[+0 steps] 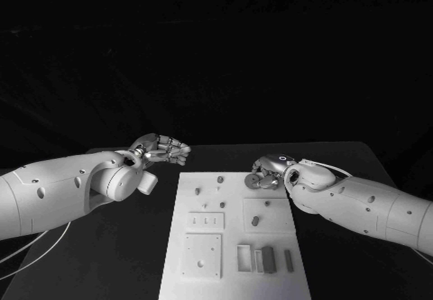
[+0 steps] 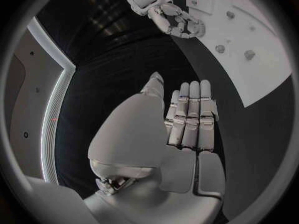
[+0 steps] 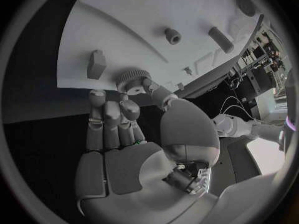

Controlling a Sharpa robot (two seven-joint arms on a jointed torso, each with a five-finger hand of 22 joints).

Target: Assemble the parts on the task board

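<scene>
The task board (image 1: 236,250), a long white plate, lay lengthwise on the black table (image 1: 117,262) and serves here as the landmark. At its near end sat a square plate (image 1: 202,255) with small holes, and beside that, toward the right arm's side, two open white trays, a grey block and a narrow bar lay side by side. Farther up the board came a small block with three slots (image 1: 206,220) and, next to it, a raised square (image 1: 265,215) carrying an oblong peg (image 1: 255,220). Beyond these, several small pegs (image 1: 222,204) stood apart from one another on the board's far half.

At the board's far right edge the right hand (image 1: 267,174) hung over the plate. In the right wrist view its thumb and fingers (image 3: 129,109) pinched a small round gear (image 3: 132,78) with a toothed rim, held just above the board's surface, near a short block (image 3: 96,64) and a cylindrical peg (image 3: 172,35).

The left hand (image 1: 161,150) hovered off the board's far left corner, over bare table and clear of the plate. In the left wrist view its fingers (image 2: 192,115) lay straight and side by side with the thumb standing away from them, and nothing was held in it.
</scene>
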